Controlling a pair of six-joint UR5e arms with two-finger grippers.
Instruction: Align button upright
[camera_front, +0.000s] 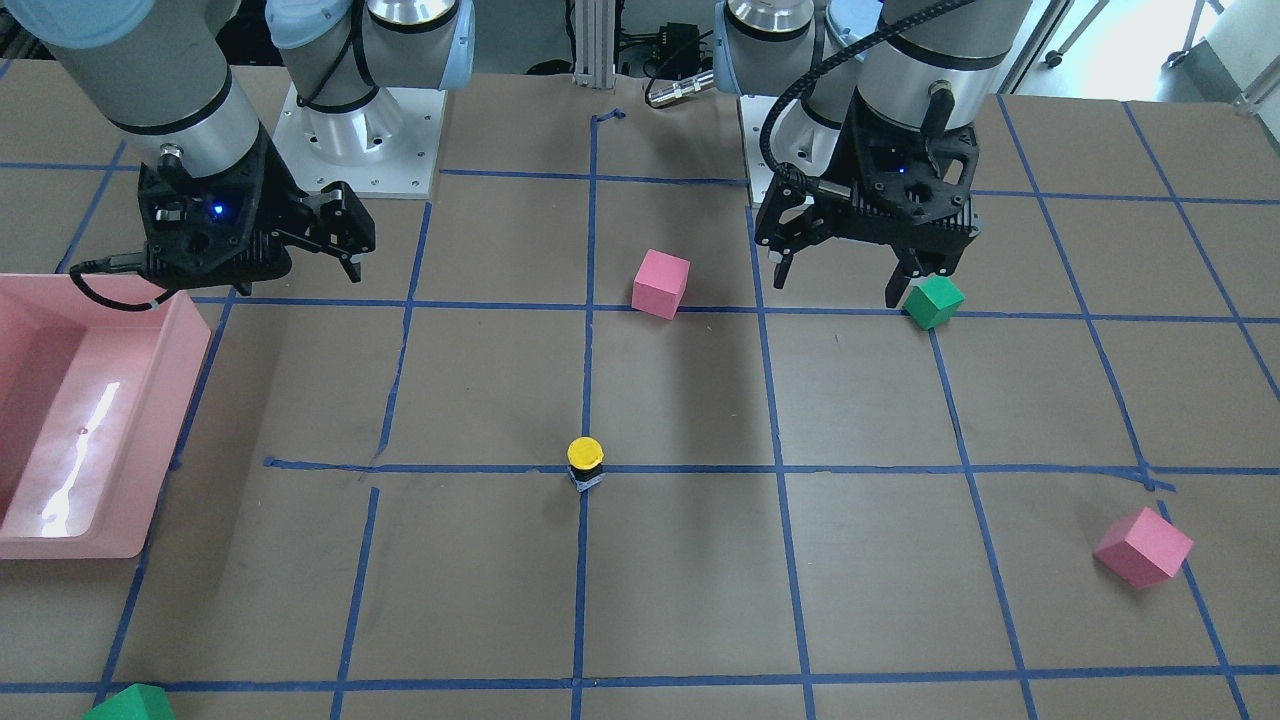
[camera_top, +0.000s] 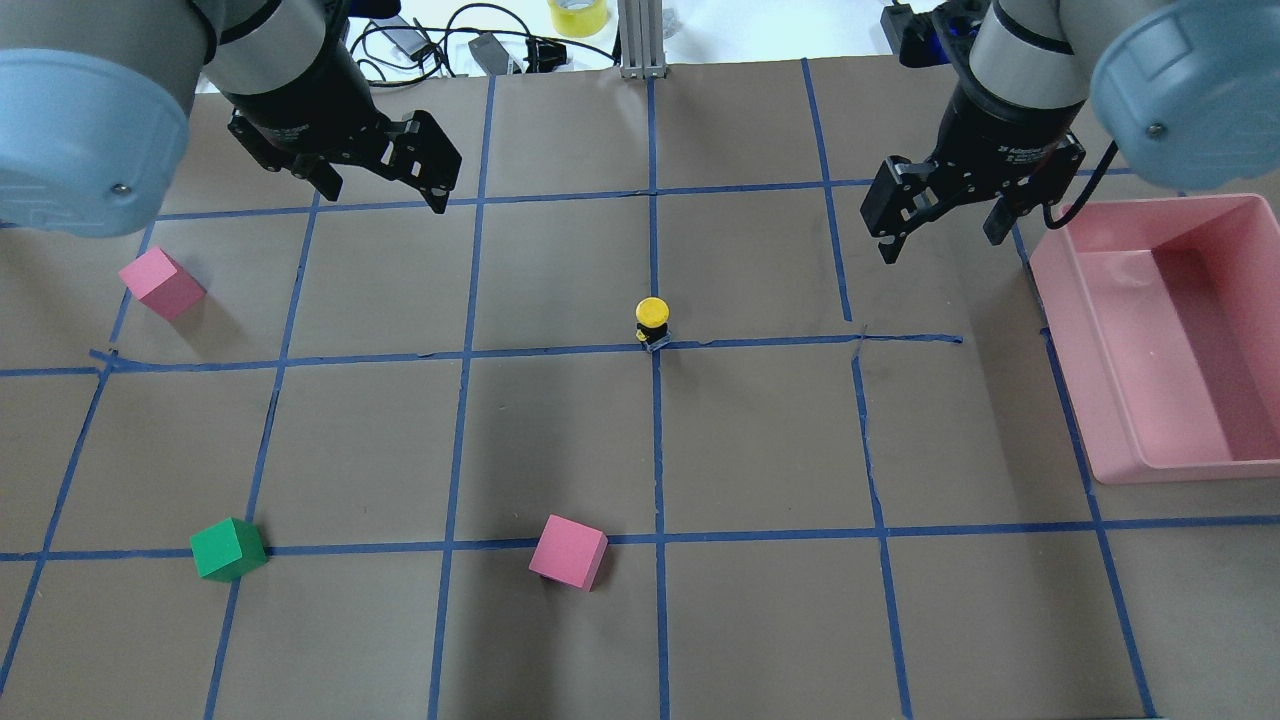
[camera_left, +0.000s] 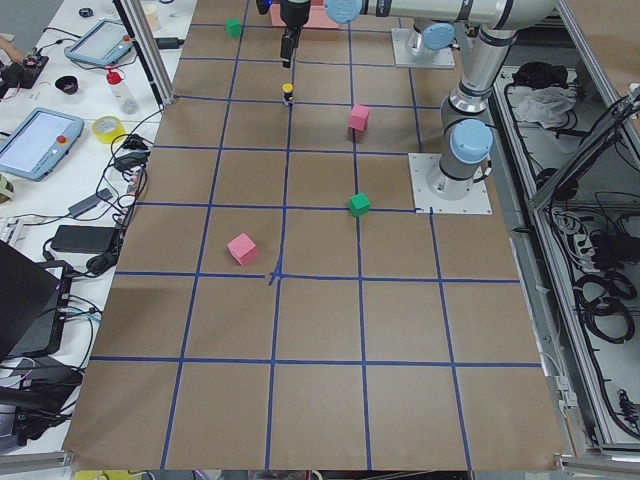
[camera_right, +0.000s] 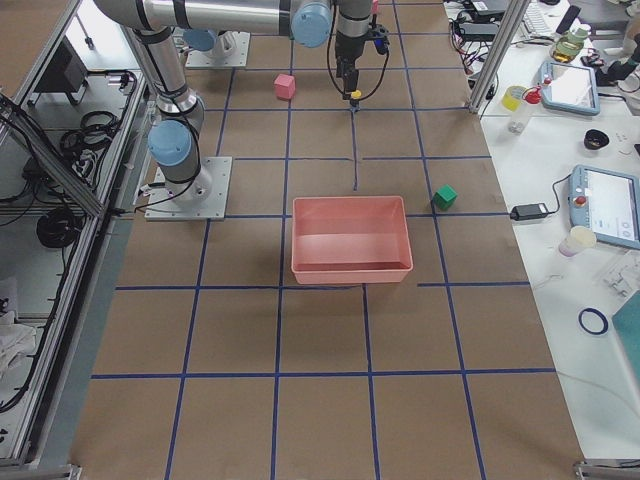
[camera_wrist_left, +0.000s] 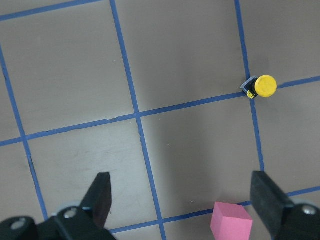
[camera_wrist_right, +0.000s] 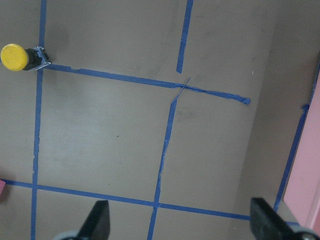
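Brown paper covers the table (camera_top: 560, 440), marked into squares by a grid of blue tape (camera_top: 658, 450). Over its far half hang the left arm (camera_top: 290, 80) and the right arm (camera_top: 1020, 70), both pointing down at the surface. A pink bin (camera_top: 1180, 370) sits on the robot's right side of the table, just beside and below the right arm's wrist in the overhead view. The left gripper (camera_top: 384, 192) hovers above the paper with its fingers spread wide and nothing between them; its wrist camera shows the two fingertips far apart over paper with a pink cube on it. The right gripper (camera_top: 941, 242) hovers likewise, fingers wide apart and holding nothing, close to the bin's rim. On the robot's left side lie one pink cube (camera_top: 162, 284) towards the far edge and a green cube (camera_top: 228, 549) nearer the robot, well apart from each other. A second pink cube (camera_top: 568, 551) rests near the middle on the robot's side, touching a tape line. A second green cube (camera_front: 130, 703) shows at the operators' edge, beyond the bin. Smallest of all, the button (camera_top: 652, 322) stands on its base with the yellow cap uppermost, right at a crossing of tape lines at the table's centre, between the two grippers and well apart from both.
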